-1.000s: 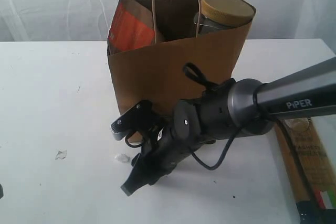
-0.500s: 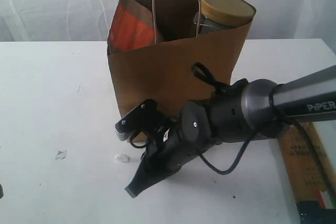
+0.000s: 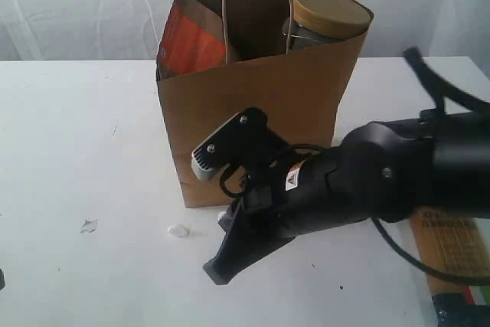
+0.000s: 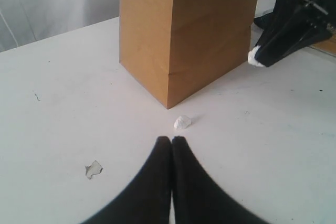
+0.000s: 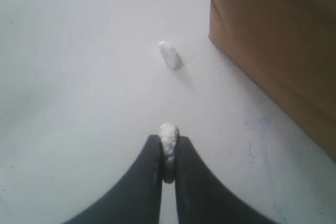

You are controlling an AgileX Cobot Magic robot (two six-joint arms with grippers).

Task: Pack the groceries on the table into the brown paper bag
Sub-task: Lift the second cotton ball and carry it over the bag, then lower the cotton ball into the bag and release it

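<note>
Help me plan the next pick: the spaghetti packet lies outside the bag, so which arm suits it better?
Likely right: the spaghetti packet lies on that arm's side. The right gripper pinches a white bit, to drop first. The left gripper, shut and empty, is on the bag's other side.

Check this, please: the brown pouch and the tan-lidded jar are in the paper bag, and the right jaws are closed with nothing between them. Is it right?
Not quite. The jaws of the right gripper are closed on a small white bit, as the right wrist view shows. The rest is right: the brown pouch and the tan-lidded jar are in the paper bag.
</note>
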